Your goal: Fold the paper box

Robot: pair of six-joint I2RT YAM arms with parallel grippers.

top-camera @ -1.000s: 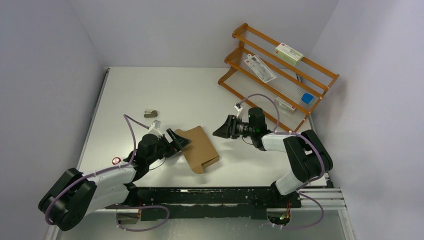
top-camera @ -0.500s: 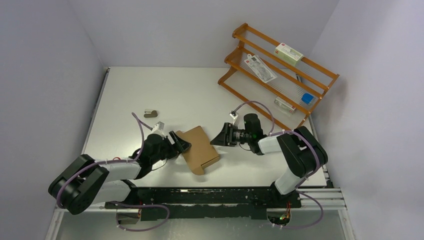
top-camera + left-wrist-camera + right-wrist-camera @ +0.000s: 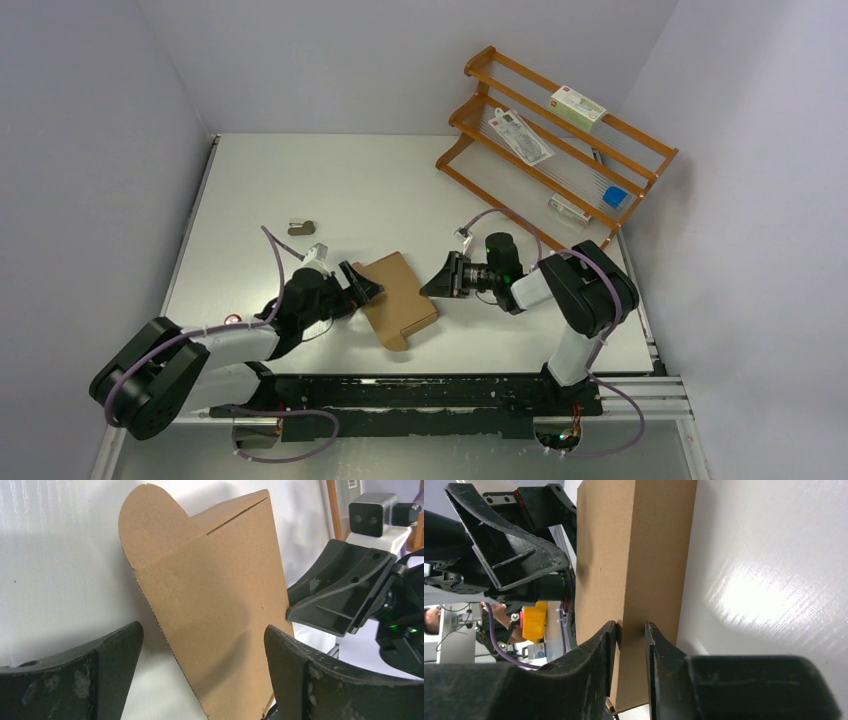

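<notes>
Paper box (image 3: 400, 296) on table (image 3: 350, 180), small stapler (image 3: 301, 226) nearby, wooden rack (image 3: 655, 178) behind

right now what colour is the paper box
The paper box is plain brown, clearest in the left wrist view.

Light: bright and even, seemingly from overhead — the walls take a faint lilac cast.
Glare: streaked white patch on the table (image 3: 749, 597), right wrist view.
Shadows: soft and short beside the paper box (image 3: 200, 580); a dim one across its face.
Focus: wrist-view foregrounds perhaps slightly soft — top view sharp.
</notes>
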